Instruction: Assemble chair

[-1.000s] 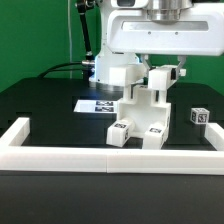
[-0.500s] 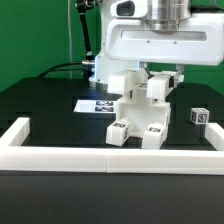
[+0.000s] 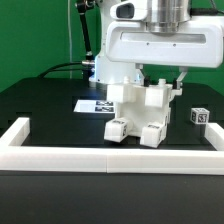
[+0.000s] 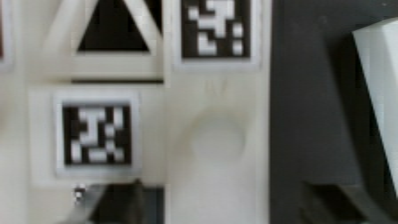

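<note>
The chair (image 3: 140, 112) is sitting just beside the marker board (image 3: 92, 104), toward the exterior view's right, directly beneath the gripper (image 3: 163, 83). Whether the jaws are clasping it, I cannot tell.

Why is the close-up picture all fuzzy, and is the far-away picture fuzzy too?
Wrist view: the chair sits so near the lens that its edges go soft and the squares of its marker tag smear. Exterior view: sharper and evenly lit, the white pieces bright against the black table, their faces nearly washed out, no strong glare.
</note>
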Robot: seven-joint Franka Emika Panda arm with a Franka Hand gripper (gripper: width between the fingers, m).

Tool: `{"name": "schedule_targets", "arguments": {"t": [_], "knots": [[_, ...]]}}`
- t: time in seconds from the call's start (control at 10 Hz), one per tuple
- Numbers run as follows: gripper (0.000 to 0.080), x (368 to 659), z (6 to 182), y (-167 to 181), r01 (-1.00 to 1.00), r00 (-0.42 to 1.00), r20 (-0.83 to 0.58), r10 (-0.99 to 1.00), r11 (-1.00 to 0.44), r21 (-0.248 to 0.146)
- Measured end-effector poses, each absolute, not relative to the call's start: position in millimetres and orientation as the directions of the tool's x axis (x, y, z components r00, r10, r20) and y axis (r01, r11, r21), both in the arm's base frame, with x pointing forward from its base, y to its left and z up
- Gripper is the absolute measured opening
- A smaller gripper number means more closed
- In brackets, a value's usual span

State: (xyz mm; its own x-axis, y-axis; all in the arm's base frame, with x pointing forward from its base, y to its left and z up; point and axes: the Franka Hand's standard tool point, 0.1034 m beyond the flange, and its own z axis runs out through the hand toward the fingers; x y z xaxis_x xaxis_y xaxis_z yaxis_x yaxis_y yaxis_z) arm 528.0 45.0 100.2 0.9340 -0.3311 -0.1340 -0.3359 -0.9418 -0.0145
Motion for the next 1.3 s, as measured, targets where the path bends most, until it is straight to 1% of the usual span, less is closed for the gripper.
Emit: {"name": "schedule_targets", "arguments": {"t": [0.1,0.2,0.3,0.6,0.7,0.8,1.1,1.3], "knots": [[0.0572,528,100.2,45,-0.336,0.934,-0.134,-0.331,-0.942,-0.014],[0.0572,528,100.1,45,-0.336,0.934,-0.134,-0.331,-0.942,-0.014],[0.0636,528,100.0,45,-0.336,0.934,-0.134,-0.331,-0.942,-0.014],[0.0645,528,100.3,45,-0.336,0.934,-0.135,-0.331,-0.942,-0.014],[0.0649,528,104.0,45,-0.336,0.934,-0.133,-0.330,-0.942,-0.017],[0.0649,528,111.3,45,-0.334,0.935,-0.130,-0.329,-0.942,-0.024],[0.0649,514,133.1,52,-0.329,0.939,-0.124,-0.321,-0.943,-0.045],[0.0649,508,137.0,48,-0.329,0.939,-0.120,-0.321,-0.943,-0.050]]}}
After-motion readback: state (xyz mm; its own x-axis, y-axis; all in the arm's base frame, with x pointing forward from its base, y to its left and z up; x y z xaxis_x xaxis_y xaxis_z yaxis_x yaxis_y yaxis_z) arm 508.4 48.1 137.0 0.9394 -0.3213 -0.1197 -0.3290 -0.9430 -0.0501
